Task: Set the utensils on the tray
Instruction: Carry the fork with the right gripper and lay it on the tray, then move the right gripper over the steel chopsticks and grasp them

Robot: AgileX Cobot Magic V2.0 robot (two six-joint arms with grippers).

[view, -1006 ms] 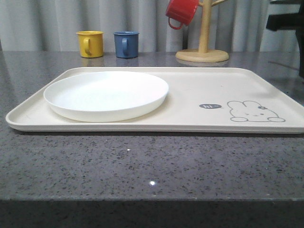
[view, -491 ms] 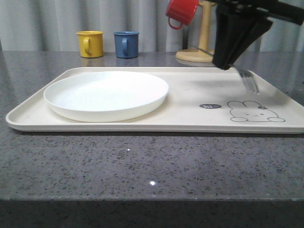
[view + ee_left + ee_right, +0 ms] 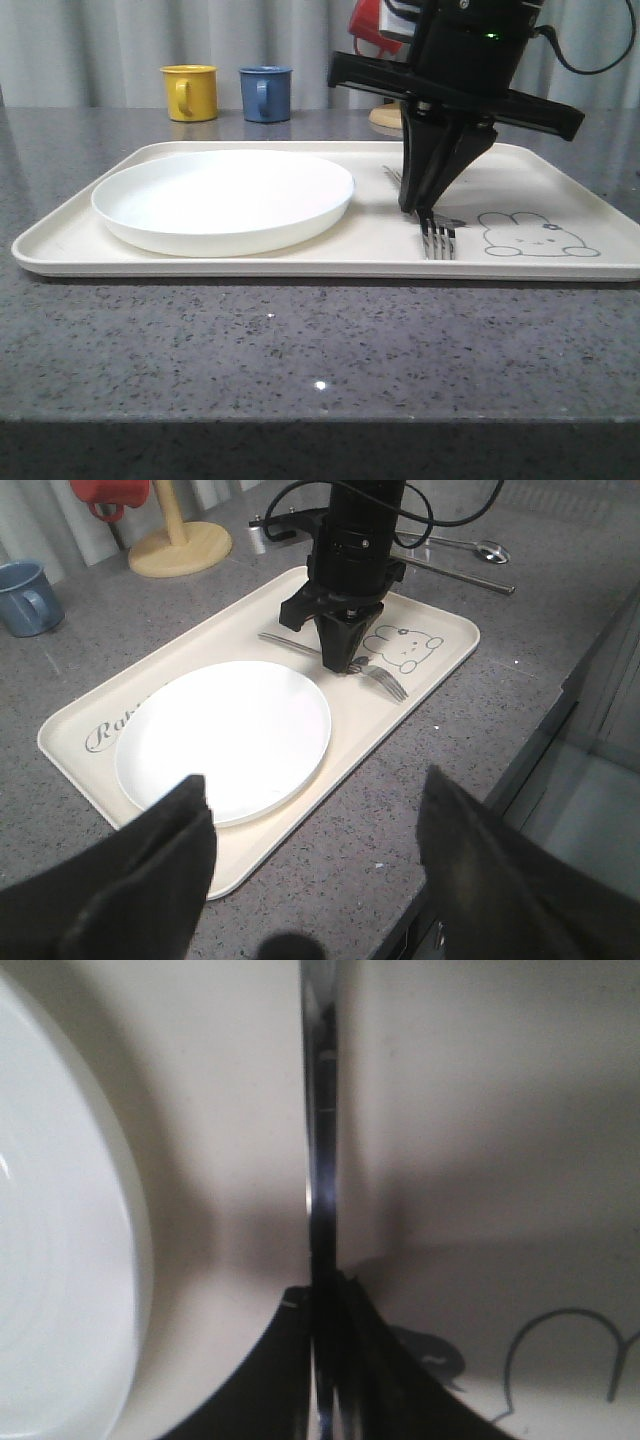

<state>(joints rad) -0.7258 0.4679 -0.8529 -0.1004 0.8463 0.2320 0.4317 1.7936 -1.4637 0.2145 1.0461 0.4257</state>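
Grey speckled stone ran across the whole counter [image 3: 300,350], with a pale curtain behind it and a yellow mug [image 3: 190,92] and a blue mug [image 3: 266,93] standing at the back. On it lay the cream tray [image 3: 200,262], the round white plate [image 3: 223,199] sitting on its left half.

A second earlier no arm stood over the tray; half a second earlier the right gripper [image 3: 415,208] had swung in high over the tray's right end with the fork [image 3: 438,240] hanging from it. By this moment it had come down between the plate and the rabbit drawing [image 3: 538,236], its fingers pressed together on the fork's handle, the tines apparently touching the tray near the front rim, just beside the "hi" bubble. The right wrist view showed the handle [image 3: 322,1160] running straight out from the closed fingers, beside the plate's edge.

The left gripper [image 3: 310,880] hovered well apart from the tray, fingers spread and empty.

Judging from this, the fork was about ready for release, while the spoon [image 3: 465,546] and chopsticks [image 3: 455,574] still waited on the counter beyond the tray.
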